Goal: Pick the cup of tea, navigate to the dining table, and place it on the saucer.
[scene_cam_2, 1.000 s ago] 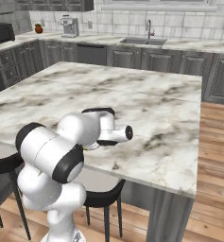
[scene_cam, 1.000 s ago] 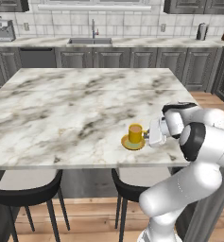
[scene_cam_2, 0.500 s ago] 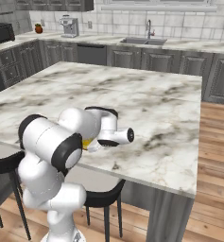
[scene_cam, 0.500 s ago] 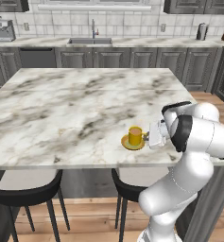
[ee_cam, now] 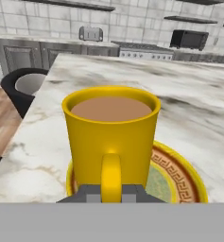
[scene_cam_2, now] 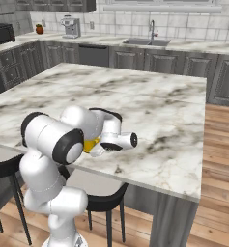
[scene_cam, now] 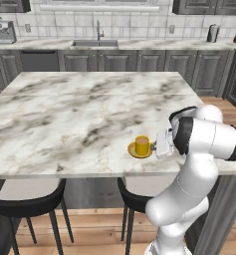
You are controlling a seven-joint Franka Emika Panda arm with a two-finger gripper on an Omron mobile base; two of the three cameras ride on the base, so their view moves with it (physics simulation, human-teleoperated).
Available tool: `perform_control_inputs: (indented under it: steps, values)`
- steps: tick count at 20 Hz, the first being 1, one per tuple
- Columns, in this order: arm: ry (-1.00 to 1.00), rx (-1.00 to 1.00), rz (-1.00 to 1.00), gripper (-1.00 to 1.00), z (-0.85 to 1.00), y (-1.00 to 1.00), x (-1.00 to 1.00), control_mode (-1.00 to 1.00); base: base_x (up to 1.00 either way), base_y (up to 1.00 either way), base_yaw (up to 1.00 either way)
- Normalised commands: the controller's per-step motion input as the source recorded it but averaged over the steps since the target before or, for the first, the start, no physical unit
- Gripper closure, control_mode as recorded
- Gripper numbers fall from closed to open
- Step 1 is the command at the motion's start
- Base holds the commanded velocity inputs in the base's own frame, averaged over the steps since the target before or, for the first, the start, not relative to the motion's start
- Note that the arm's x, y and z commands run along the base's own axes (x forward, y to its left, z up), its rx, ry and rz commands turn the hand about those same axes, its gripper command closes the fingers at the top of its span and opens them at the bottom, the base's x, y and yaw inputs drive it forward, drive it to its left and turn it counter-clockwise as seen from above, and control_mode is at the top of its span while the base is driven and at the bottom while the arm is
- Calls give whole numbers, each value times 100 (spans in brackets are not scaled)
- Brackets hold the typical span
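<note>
Tea cup [ee_cam: 111,137], yellow and full of brown tea, sat on yellow saucer [ee_cam: 177,177] with greenish middle. Stood upright near front edge of big marble desk [scene_cam: 79,114], toward its right corner. Was pinched at its handle by claw [ee_cam: 111,193], clenched tight on both sides of it. Seen from the left as small yellow cup on its dish, just beside the white arm's hand. Dark stools [scene_cam: 25,204] tucked under the desk's front edge.
</note>
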Motion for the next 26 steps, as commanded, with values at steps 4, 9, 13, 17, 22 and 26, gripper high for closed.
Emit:
perform_control_inputs:
  steps: [4,9,13,17,22,26]
  values:
    - [0,0,0,100,-8,0,7,-100,0,0,0]
    - [0,0,0,100,-6,0,10,-100,0,0,0]
    - [2,0,0,100,-7,0,9,-100,0,0,0]
    - [3,0,0,100,-6,0,12,-100,0,0,0]
    - [4,0,0,100,-6,0,11,-100,0,0,0]
    - [0,0,0,-100,-2,0,1,-100,0,0,0]
